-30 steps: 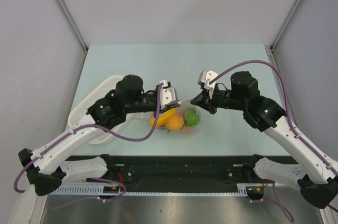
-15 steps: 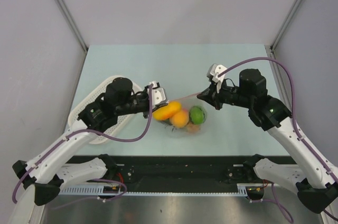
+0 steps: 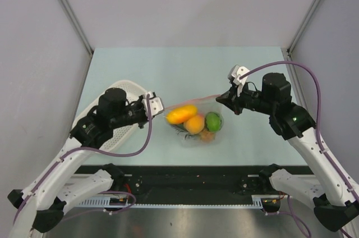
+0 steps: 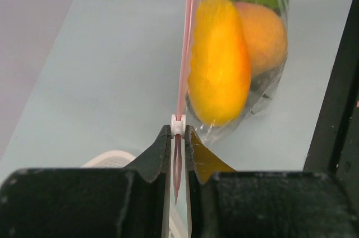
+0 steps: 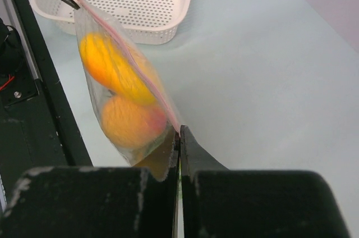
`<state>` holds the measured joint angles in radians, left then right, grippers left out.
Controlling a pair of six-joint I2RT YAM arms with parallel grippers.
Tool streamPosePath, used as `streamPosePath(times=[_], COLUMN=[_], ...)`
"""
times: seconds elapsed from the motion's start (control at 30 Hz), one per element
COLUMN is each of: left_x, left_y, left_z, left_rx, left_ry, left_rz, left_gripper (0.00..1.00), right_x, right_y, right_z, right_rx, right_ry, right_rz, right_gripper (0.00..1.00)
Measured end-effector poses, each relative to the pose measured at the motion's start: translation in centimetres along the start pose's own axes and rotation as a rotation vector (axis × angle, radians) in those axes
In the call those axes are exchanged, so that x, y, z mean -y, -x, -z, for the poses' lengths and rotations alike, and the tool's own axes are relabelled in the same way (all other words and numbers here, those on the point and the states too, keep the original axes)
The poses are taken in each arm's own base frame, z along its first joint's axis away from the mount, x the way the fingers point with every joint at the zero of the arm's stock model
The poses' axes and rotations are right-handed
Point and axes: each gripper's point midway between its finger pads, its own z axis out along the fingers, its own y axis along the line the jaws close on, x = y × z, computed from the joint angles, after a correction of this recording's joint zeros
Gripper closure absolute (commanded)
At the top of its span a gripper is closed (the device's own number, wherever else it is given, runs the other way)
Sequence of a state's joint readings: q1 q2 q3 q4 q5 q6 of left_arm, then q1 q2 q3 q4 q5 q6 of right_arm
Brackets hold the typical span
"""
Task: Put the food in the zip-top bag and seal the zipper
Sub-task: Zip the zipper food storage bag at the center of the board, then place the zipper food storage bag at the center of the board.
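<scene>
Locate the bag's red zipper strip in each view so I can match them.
Top external: zipper at centre, slanting up to the right.
Left wrist: vertical, rising from the left fingers to the top edge.
Right wrist: diagonal, from the right fingers to upper left.
Shared landmark: orange-yellow fruit.

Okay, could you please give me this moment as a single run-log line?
left gripper: shut on zipper | right gripper: shut on zipper | zip-top bag: stretched between both, food inside | basket: under left arm

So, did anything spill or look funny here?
Nothing stands out. The zip-top bag is stretched between the left gripper and the right gripper, both pinching its red edge. The food sits inside it, and none shows outside.
</scene>
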<state>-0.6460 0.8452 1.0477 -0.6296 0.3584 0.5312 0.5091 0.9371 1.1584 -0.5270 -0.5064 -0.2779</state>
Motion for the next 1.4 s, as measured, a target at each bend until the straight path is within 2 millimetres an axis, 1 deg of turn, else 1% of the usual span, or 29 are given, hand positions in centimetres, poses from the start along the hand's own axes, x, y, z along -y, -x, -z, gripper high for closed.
streamPosePath(times=[0.33,0.53,0.67,0.8,0.9,0.93,1.1,1.2,1.3,1.4], left_x=[-1.5,-1.6,-2.3,-3.6,-5.4,-6.4,-10.6,-13.3,-14.4,-14.1], left_y=[-2.1,-2.4,-2.6,-2.5,-1.3,-0.6,2.1,3.5,3.8,3.0], left_z=[2.0,1.7,0.5,-1.2,-3.0,-3.7,-6.0,-7.0,-7.5,-8.0], left_rx=[-0.073,-0.085,-0.108,-0.124,-0.112,-0.097,-0.043,-0.009,0.006,0.006], left_ry=[0.091,0.091,0.088,0.093,0.108,0.120,0.175,0.218,0.237,0.220], left_rz=[-0.031,-0.002,0.055,0.115,0.143,0.145,0.125,0.109,0.096,0.082], left_gripper=[0.95,0.99,1.00,1.00,1.00,1.00,1.00,1.00,1.00,1.00], right_x=[0.8,0.8,1.7,4.1,6.7,7.8,12.7,15.1,16.5,16.4], right_y=[-0.4,-0.5,-0.7,-1.2,-1.4,-1.5,-1.5,-1.5,-1.4,-1.9], right_z=[1.3,1.3,1.1,0.0,-1.2,-1.7,-4.0,-5.4,-6.4,-7.0], right_rx=[-0.009,-0.011,-0.020,-0.031,-0.030,-0.027,0.012,0.034,0.057,0.045], right_ry=[-0.039,-0.032,-0.055,-0.106,-0.148,-0.165,-0.233,-0.261,-0.270,-0.238], right_rz=[-0.011,-0.015,-0.010,0.003,0.022,0.035,0.097,0.126,0.158,0.168], right_gripper=[1.00,1.00,1.00,1.00,1.00,1.00,1.00,1.00,1.00,1.00])
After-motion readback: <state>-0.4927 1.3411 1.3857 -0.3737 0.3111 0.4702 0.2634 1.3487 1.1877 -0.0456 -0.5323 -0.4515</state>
